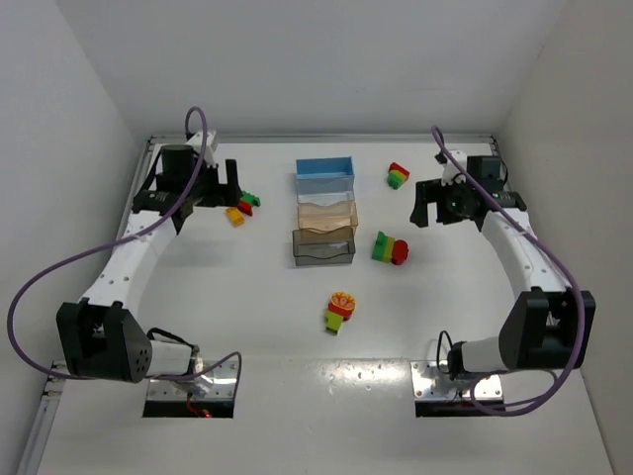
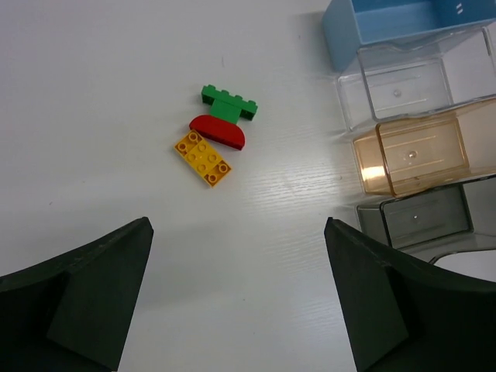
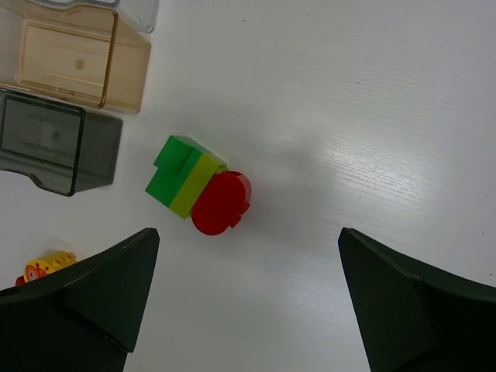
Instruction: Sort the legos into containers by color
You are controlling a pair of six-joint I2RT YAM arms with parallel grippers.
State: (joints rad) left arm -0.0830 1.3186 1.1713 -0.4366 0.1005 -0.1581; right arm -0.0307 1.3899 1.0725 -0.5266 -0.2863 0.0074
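Four bins stand in a row mid-table: blue [image 1: 324, 173], clear, pale orange-tan [image 1: 327, 213], smoky grey [image 1: 323, 245]. A green, red and yellow lego clump [image 1: 242, 206] lies just right of my left gripper [image 1: 213, 193]. In the left wrist view this clump [image 2: 217, 133] lies ahead of the left gripper [image 2: 239, 232], which is open and empty. A green, yellow and red clump [image 1: 389, 248] lies left of and nearer than my right gripper [image 1: 435, 208]. In the right wrist view it [image 3: 200, 188] lies ahead and left of the right gripper [image 3: 248, 236], also open and empty.
A red, yellow and green clump [image 1: 398, 175] lies right of the blue bin. A yellow, red and green clump [image 1: 340, 310] lies in front of the grey bin and shows at the lower left of the right wrist view [image 3: 46, 266]. White walls enclose the table.
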